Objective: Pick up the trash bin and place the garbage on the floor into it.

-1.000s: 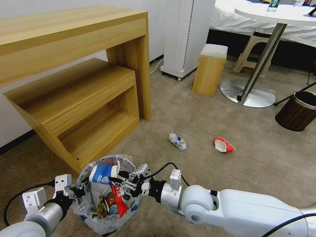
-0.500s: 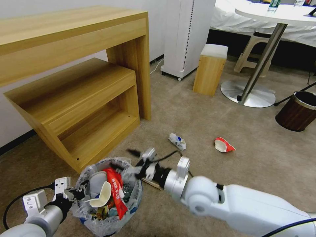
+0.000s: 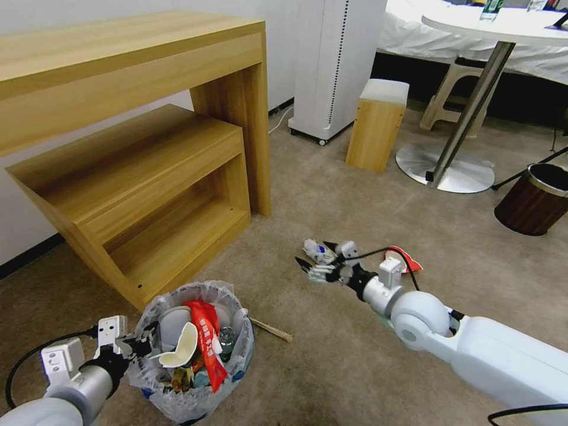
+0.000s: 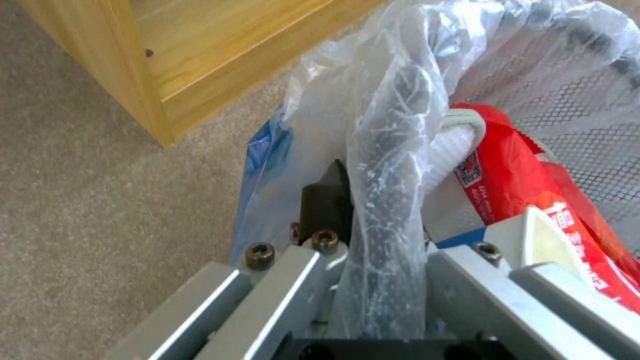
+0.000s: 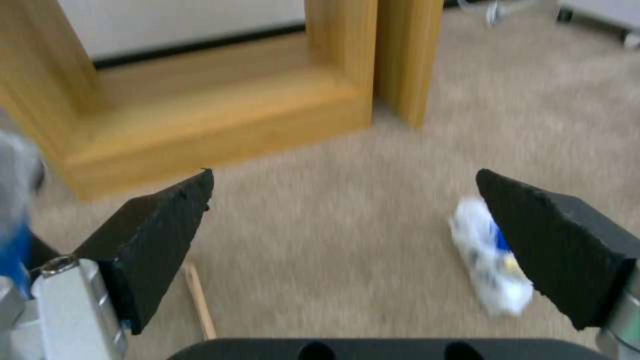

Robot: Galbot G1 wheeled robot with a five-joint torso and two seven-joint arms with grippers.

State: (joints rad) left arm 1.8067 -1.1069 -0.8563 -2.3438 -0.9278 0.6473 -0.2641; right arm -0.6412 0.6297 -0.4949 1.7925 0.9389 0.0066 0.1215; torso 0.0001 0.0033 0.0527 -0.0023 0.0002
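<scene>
At the bin's near rim, the left end effector [image 3: 135,345] is pinched on the bag-covered edge of the bin [image 3: 192,395]; the left wrist view shows one dark finger [image 4: 327,200] outside the rim, with the crinkled bag [image 4: 390,165] bunched between the jaws. Bin sits low and left in the head view, on the floor [image 3: 331,195], close to the corner of the wooden shelf unit [image 3: 148,195]. Contents reach the rim: a red wrapper [image 3: 207,343], a white slipper [image 3: 180,352] and other litter packed below.

Right end effector [image 3: 318,262] is extended over the floor well apart from the bin, jaws spread wide and holding nothing; the right wrist view shows both dark fingers [image 5: 157,235] apart with carpet between them. A crumpled white and blue piece [image 3: 316,250] lies on the floor just beside the fingertips; contact cannot be confirmed. A crushed red and white cup [image 3: 408,263] lies on the floor beyond the right wrist, partly covered by its cable. A wooden stick [image 3: 271,329] lies on the floor just beside the bin.
</scene>
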